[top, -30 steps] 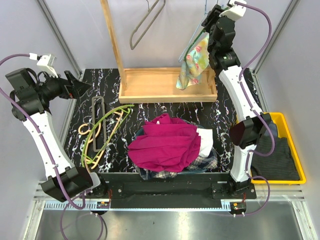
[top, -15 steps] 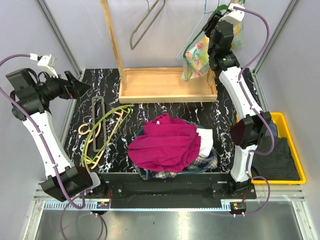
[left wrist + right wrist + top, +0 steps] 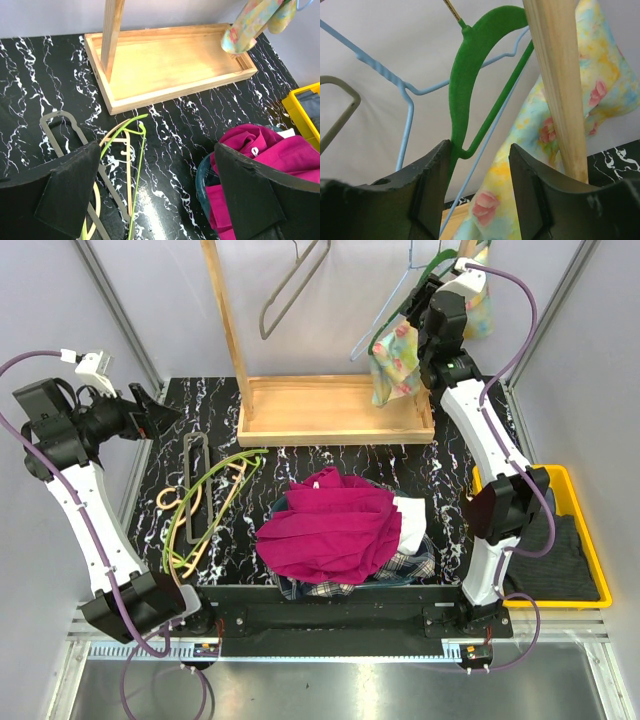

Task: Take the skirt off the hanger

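Observation:
The floral skirt (image 3: 397, 360) hangs on a green hanger (image 3: 432, 268) high at the back right, against the rack's wooden rod (image 3: 560, 85). My right gripper (image 3: 436, 318) is raised up there, its jaws part open at the hanger's lower part with skirt cloth behind them. In the right wrist view the green hanger (image 3: 470, 75) presses against the left finger, and the skirt (image 3: 535, 190) hangs behind the gap of the right gripper (image 3: 479, 155). My left gripper (image 3: 150, 412) hovers open over the table's left side, and the left gripper (image 3: 160, 185) has nothing between its fingers.
A wooden rack tray (image 3: 330, 425) with an upright post (image 3: 225, 320) stands at the back. A grey hanger (image 3: 290, 285) and a blue wire hanger (image 3: 395, 300) hang above. Loose hangers (image 3: 210, 500) lie at left. A basket of magenta clothes (image 3: 335, 525) sits in front; a yellow bin (image 3: 585, 530) at right.
My right gripper has moved down slightly, while the green hanger and the skirt still hang above the wooden tray. The left arm has stayed still.

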Robot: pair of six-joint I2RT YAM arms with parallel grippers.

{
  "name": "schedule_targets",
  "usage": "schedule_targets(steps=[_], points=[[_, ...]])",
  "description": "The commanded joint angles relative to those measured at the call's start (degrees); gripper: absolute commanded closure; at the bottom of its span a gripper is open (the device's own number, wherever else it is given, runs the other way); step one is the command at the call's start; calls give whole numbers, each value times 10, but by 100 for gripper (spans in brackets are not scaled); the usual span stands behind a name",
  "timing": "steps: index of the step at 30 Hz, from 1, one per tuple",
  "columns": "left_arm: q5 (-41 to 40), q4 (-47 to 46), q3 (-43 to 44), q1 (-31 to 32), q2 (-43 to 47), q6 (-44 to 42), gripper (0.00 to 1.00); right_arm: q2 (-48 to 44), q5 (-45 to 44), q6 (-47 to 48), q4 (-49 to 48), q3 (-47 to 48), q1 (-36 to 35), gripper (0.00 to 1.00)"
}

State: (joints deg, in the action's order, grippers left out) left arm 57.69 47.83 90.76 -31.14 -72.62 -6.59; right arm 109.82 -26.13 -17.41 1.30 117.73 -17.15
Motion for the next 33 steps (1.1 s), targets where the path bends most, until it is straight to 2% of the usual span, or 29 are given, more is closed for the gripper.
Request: schedule_targets(steps=[1,15,21,24,33], points=[[10,-19,-5,-3,2,-4,1,-18,25,-3,-2,29,-13,42],[7,-18,-23,-3,12,-9,1,26,36,-25,58,143,-23,41],[1,-14,-23,-5,15,-20,1,28,24,-36,85,147,-23,41],[0,-12,-30,-6,19,-25,1,22,8,-34,105,145,-23,44],[6,-12,-35,-8,14,-25,1,-13,-12,-30,104,89,-21,46]])
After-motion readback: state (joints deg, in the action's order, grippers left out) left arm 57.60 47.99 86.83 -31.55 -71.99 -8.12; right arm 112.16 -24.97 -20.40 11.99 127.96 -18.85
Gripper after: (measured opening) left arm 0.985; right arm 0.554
